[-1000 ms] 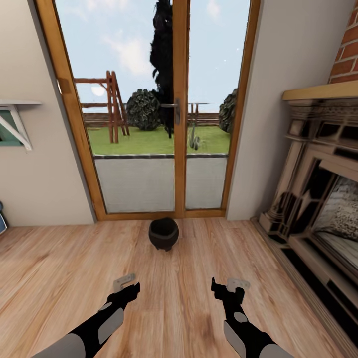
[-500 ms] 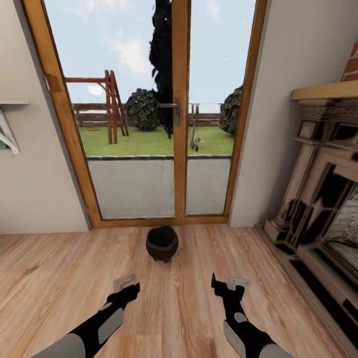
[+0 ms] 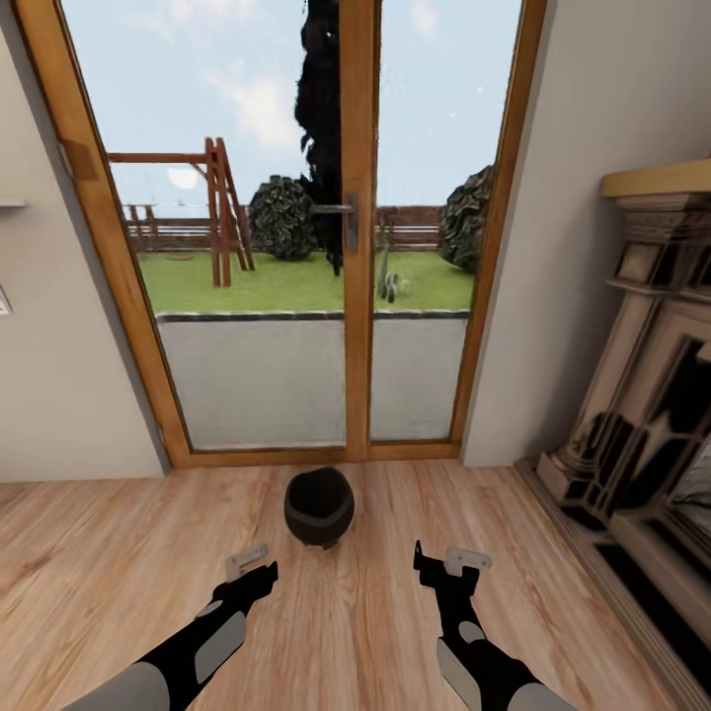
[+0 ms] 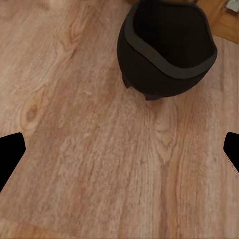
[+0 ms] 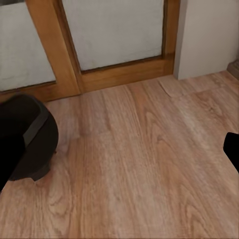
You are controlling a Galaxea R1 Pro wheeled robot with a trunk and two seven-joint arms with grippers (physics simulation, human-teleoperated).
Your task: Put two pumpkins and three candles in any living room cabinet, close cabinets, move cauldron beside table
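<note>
The cauldron (image 3: 319, 507), a small round black pot with a wide mouth, stands upright on the wooden floor just in front of the glass door. In the left wrist view the cauldron (image 4: 167, 47) is a short way ahead of my left gripper (image 4: 119, 154), whose fingers are spread wide with only floor between them. My left gripper (image 3: 252, 571) hangs low, just short of the pot and to its left. My right gripper (image 3: 446, 568) is open too, to the pot's right, and the cauldron (image 5: 25, 132) shows off to one side of it. Pumpkins, candles, cabinet and table are out of view.
A wood-framed double glass door (image 3: 357, 247) closes off the room straight ahead, with a garden behind it. The stone-coloured fireplace (image 3: 652, 395) runs along the right wall. A plain wall (image 3: 59, 375) stands at the left. Wooden floor (image 3: 118, 563) spreads around both arms.
The whole view has shifted: the camera has come closer to the door and the cauldron, which now sits lower and nearer my grippers. Both arms hold the same pose.
</note>
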